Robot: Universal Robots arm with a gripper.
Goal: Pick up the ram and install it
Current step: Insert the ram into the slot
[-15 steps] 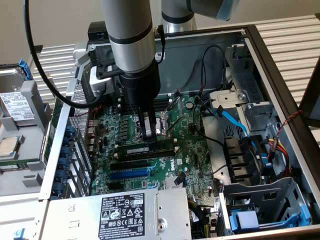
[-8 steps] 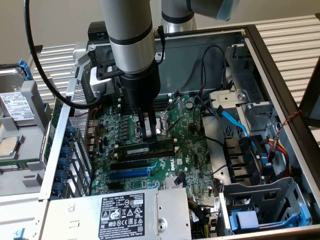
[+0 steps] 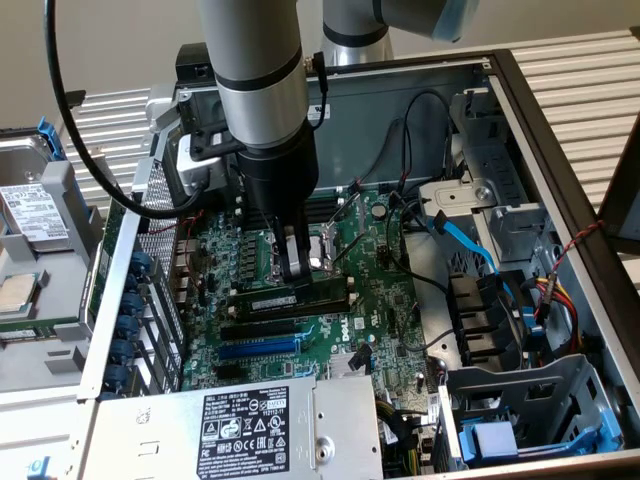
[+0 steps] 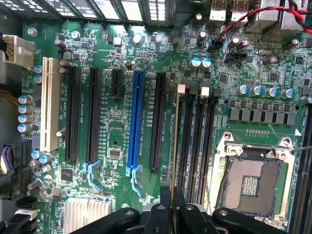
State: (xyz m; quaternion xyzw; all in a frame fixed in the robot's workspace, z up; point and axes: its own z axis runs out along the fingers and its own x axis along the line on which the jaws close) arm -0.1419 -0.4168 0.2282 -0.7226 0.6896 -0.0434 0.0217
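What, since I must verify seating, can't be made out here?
- Exterior view: whether the ram is seated; the gripper covers part of it, and its lower edge is too small to read.
- Wrist view: the ram's chips and label; it shows edge-on, its held end covered by the fingers.

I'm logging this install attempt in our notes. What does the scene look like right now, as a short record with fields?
setting: open computer case, motherboard exposed
gripper: the gripper is shut on the ram
ram position: edge-on, lined up along the black memory slots
seated: cannot tell
nearby: empty CPU socket on one side of the memory slots, blue expansion slot on the other
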